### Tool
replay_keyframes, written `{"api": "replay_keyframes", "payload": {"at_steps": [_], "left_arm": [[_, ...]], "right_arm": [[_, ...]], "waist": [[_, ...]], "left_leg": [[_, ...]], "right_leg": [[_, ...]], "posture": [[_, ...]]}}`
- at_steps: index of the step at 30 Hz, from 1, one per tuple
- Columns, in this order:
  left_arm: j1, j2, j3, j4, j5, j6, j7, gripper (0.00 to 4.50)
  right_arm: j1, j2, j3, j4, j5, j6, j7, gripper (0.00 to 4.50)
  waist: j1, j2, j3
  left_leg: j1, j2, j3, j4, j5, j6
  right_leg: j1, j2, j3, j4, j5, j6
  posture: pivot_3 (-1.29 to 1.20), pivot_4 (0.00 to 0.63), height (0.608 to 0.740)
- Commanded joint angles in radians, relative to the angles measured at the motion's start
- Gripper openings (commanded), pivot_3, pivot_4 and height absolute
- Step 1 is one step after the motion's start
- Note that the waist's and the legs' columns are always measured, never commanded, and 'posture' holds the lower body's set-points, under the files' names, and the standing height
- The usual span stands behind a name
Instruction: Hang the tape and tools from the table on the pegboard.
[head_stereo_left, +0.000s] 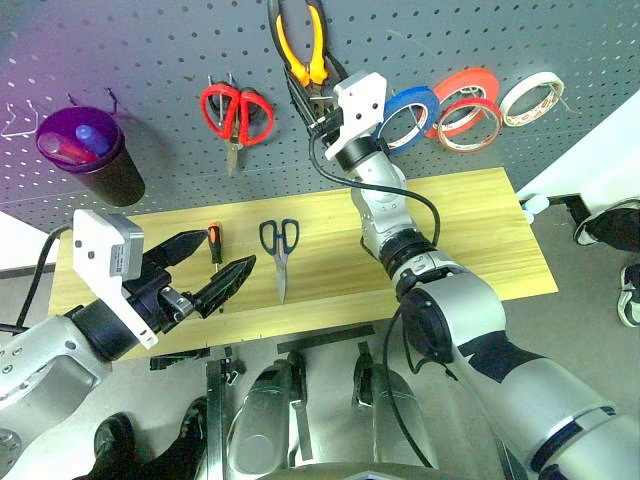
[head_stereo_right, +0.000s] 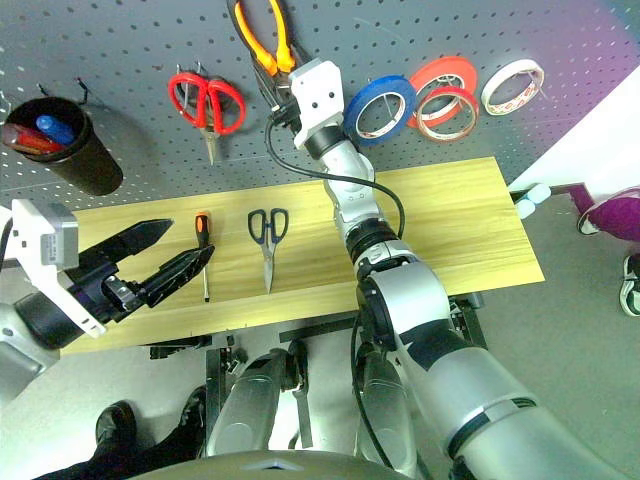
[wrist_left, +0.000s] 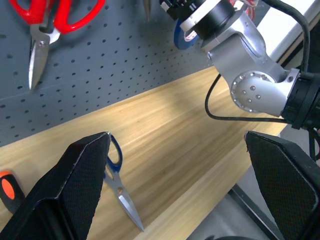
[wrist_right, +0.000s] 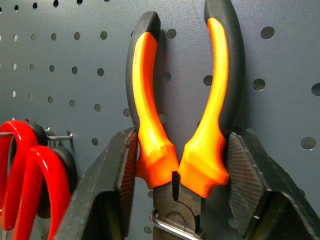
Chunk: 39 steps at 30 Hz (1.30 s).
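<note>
Head camera first: pliers (head_stereo_left: 300, 45) with orange-and-black handles up against the pegboard (head_stereo_left: 150, 60), handles up, right claw (head_stereo_left: 318, 112) reaching right under them. Red-handled scissors (head_stereo_left: 236, 115) hanging on a hook to the left of that, dark cup (head_stereo_left: 95, 160) with pens further left. Blue tape roll (head_stereo_left: 410, 113), solid red roll (head_stereo_left: 462, 88), thin pale-red tape ring (head_stereo_left: 470, 125) and a white roll (head_stereo_left: 531, 98) all hung in a row on the right. Down on the tabletop (head_stereo_left: 470, 230): dark-handled scissors (head_stereo_left: 279, 245) lying flat, slim screwdriver (head_stereo_left: 214, 243) with orange end just beside them on the left. Left claw (head_stereo_left: 212, 265) hovering over the near left of the tabletop, spread wide, nothing in it.

Left wrist view: same two black fingers (wrist_left: 75, 185) far apart, scissors between them on the wood, orange screwdriver handle outside them at the far left.

Right wrist view: pliers handles sitting between the right claw's ribbed pads (wrist_right: 247, 175), pads touching the orange grips on both sides, but opening around the pliers. Small wire loop at the pliers' joint. No readable brand or writing anywhere.
</note>
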Motion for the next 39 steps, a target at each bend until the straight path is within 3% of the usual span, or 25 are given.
{"api": "replay_keyframes", "payload": {"at_steps": [1, 3, 4, 16, 29, 39], "left_arm": [[0.002, 0.008, 0.007, -0.023, -0.009, -0.021, -0.002, 4.50], [0.000, 0.008, 0.006, -0.023, -0.009, -0.022, 0.000, 4.50], [-0.001, 0.008, 0.005, -0.023, -0.010, -0.022, 0.001, 4.50], [-0.011, 0.000, -0.016, -0.025, -0.004, -0.025, 0.006, 4.50], [-0.074, -0.043, -0.117, -0.003, 0.062, -0.051, 0.000, 4.50], [-0.104, -0.071, -0.159, 0.020, 0.114, -0.059, -0.021, 4.50]], "right_arm": [[-0.012, -0.016, -0.002, -0.013, -0.009, -0.004, -0.058, 3.69], [-0.013, -0.015, -0.002, -0.012, -0.006, -0.006, -0.052, 4.37], [-0.014, -0.015, -0.002, -0.012, -0.005, -0.006, -0.050, 4.45], [-0.020, -0.027, 0.015, -0.024, -0.036, -0.018, -0.099, 4.45], [0.032, -0.077, 0.035, -0.083, -0.070, -0.018, -0.171, 4.45], [0.117, -0.086, 0.048, -0.197, -0.034, 0.005, -0.108, 4.45]], "waist": [[0.000, 0.000, 0.000], [0.000, 0.000, 0.000], [0.000, 0.000, 0.000], [0.000, 0.000, 0.000], [0.000, 0.000, 0.000], [0.002, 0.000, 0.000]], "left_leg": [[0.000, 0.000, 0.000, 0.000, 0.000, 0.000], [0.000, 0.000, 0.000, 0.000, 0.001, -0.001], [0.000, 0.000, 0.000, 0.000, 0.001, -0.002], [0.003, 0.000, -0.001, 0.000, 0.002, -0.003], [0.003, 0.000, -0.001, 0.000, 0.002, -0.003], [0.003, 0.000, -0.001, 0.000, 0.002, -0.002]], "right_leg": [[0.000, 0.000, 0.000, 0.000, 0.000, 0.000], [0.000, 0.000, 0.000, 0.000, 0.000, 0.000], [0.000, 0.000, 0.000, 0.000, 0.000, 0.000], [0.002, 0.000, 0.000, 0.000, 0.000, 0.000], [0.002, 0.000, 0.000, 0.000, 0.000, 0.000], [0.003, 0.000, -0.001, 0.000, 0.000, 0.000]], "posture": [[0.31, 0.354, 0.723], [0.31, 0.352, 0.723], [0.31, 0.351, 0.723], [0.30, 0.351, 0.723], [0.27, 0.341, 0.723], [0.25, 0.345, 0.723]]}}
